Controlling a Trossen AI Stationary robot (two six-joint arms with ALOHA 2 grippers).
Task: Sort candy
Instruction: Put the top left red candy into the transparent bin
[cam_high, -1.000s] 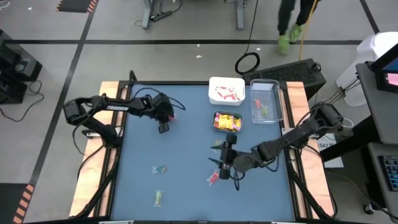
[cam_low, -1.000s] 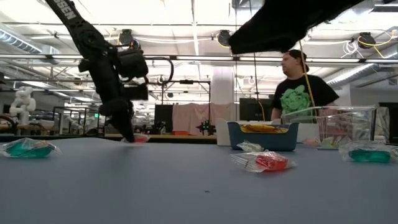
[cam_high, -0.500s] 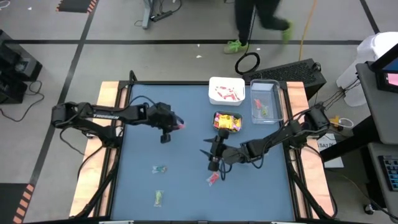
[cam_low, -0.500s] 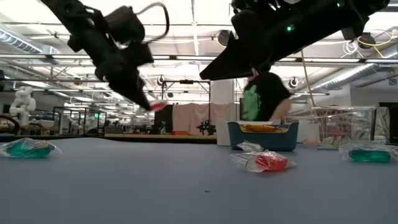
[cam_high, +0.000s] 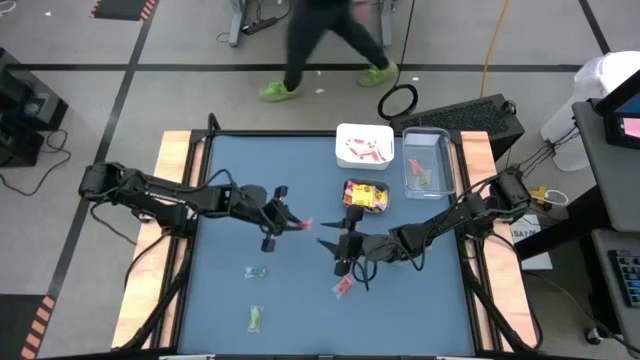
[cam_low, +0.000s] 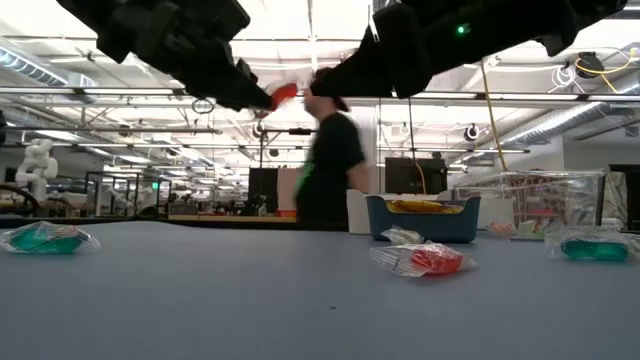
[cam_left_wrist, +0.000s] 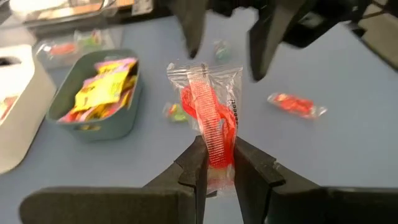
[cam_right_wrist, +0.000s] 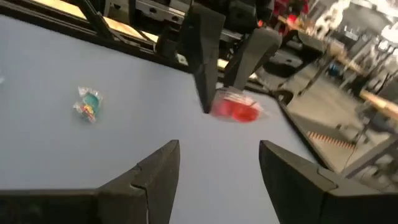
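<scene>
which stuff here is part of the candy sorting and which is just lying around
Job: red candy held in left gripper; loose candies on the table; open right gripper; white tub, teal tub, clear tub.
Lying about: cable loop, keyboard.

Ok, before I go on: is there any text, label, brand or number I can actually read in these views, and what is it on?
No text can be read in any view.
Red clear-wrapped candy held in the left gripper: dark print along the wrapper edge, too blurred.
Yellow square packets in the teal plastic tub: red print, too small.
Dark left arm: no lettering legible.
</scene>
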